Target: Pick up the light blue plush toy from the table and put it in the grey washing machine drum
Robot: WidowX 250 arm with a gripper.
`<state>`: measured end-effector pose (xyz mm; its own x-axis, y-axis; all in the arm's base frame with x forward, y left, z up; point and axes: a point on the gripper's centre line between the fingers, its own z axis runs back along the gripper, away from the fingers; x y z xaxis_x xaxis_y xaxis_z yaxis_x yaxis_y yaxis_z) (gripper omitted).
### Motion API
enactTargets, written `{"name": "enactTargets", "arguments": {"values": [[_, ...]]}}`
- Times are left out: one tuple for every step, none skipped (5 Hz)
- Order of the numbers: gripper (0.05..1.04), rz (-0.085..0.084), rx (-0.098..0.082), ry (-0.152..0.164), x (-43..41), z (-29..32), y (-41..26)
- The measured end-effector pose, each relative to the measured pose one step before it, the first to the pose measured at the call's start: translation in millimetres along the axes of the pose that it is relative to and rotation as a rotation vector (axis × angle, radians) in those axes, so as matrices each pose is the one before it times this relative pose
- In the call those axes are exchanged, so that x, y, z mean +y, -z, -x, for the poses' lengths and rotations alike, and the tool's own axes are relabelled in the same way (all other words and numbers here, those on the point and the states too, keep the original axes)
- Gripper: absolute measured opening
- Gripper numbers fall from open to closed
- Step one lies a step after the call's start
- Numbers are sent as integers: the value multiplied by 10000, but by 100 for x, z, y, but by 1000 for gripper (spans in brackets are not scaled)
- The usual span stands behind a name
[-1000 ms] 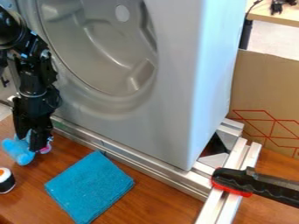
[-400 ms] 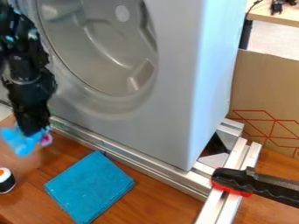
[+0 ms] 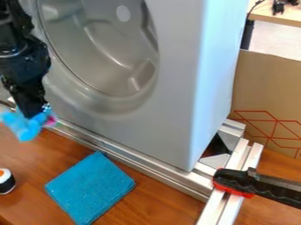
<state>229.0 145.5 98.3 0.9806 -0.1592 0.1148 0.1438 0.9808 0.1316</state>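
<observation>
Evidently, the black gripper (image 3: 34, 115) is clamped on a fluffy light-blue soft toy (image 3: 22, 128), up and to the left of the folded teal cloth (image 3: 90, 188). The toy sits right at the fingertips, bunched below and to their left, with a pink part (image 3: 51, 121) poking out on the side nearer the cloth. Left of the cloth, a small black-and-white toy sushi roll (image 3: 6, 182) with an orange middle stands on the brown wooden tabletop (image 3: 159, 200). Just behind the cloth, a silver metal rail (image 3: 147, 164) runs at a slant; beyond it rises a grey machine shell (image 3: 170, 96) with a large round hollow. Well to the right of the cloth, a black-and-red clamp (image 3: 238, 183) lies across pale metal bars (image 3: 220, 206). Farther back on that side are a cardboard panel (image 3: 267, 92) with red lines and, beyond it, a light-coloured table (image 3: 282, 16).
</observation>
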Motion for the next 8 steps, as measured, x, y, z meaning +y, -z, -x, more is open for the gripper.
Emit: {"name": "enactTargets", "arguments": {"values": [[167, 713, -1228, -206, -1564, -1386, -947], [167, 453, -1276, -550, 195, -1751, -817], [167, -297, -912, -132, 301, -1638, -72], [167, -497, -473, 275, -962, -1947, 920], [167, -179, -322, 113, -290, -1217, 311], [167, 194, -256, -120, -172, -1332, 1025], [167, -9, -622, -101, 585, -2087, 1], [167, -21, 144, 141, 461, -585, 1662]]}}
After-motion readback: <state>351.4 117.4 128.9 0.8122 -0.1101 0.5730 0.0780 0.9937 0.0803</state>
